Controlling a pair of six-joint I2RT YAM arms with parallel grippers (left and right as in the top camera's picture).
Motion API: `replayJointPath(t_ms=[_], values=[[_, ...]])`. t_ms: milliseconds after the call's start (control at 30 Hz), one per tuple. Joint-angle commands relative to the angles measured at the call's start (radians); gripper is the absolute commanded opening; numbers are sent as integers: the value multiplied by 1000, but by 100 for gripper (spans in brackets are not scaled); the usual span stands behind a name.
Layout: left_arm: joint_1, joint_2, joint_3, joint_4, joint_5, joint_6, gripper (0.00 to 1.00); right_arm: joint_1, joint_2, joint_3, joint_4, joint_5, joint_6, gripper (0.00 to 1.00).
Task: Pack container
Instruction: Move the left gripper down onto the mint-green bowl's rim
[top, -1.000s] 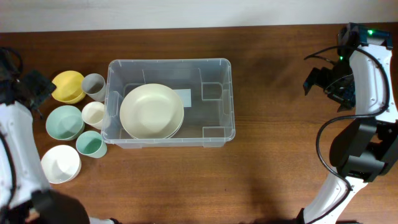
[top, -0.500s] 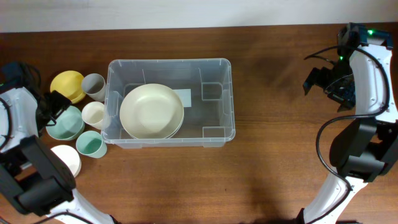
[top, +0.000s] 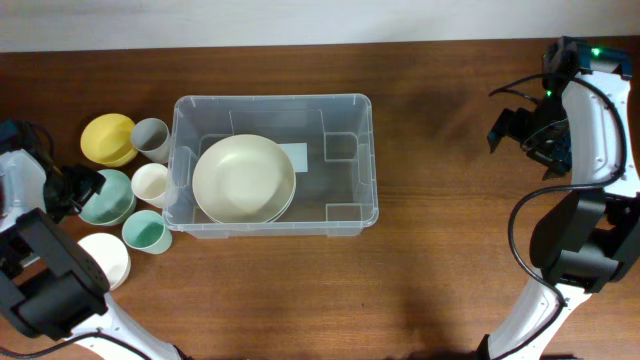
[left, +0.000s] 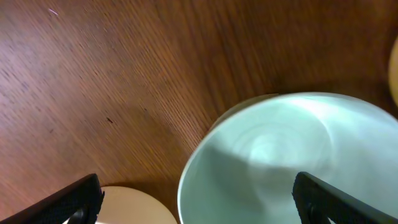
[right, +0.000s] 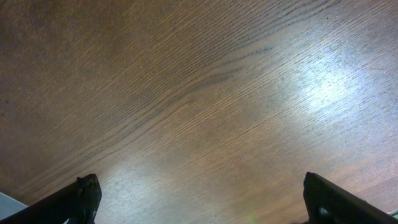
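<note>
Mint bowl (left: 280, 155) lies under the spread left gripper (left: 199, 198), ready for pickup. Right gripper (right: 199, 200), spread too, hangs well off the container (top: 270, 98).

The left arm's fingers (left: 65, 200) have moved from the yellow bowl (top: 108, 138) to the mint bowl's (top: 110, 198) left rim.
</note>
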Motion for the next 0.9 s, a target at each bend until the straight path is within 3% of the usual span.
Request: replayJointPath(t_ms=[0,267,333,467,767,833,867], values=[[0,52,6,18,11,34,100,-3,-8,-4,0,-2,1,99],[0,76,6,66,16,206,99,-3,-8,-4,0,-2,1,99],[0,76,5,80,26,234,95,-3,-8,-4,0,-2,1,99],[0,76,5,104,145,347,93,-3,-8,-4,0,-2,1,99],[0,76,-8,100,157,346,93,-3,-8,-4,0,-2,1,99],[0,76,-9,100,157,346,90,-3,-8,-4,0,-1,1,99],[0,76,-9,97,157,346,83,-3,-8,-4,0,-1,1,99]])
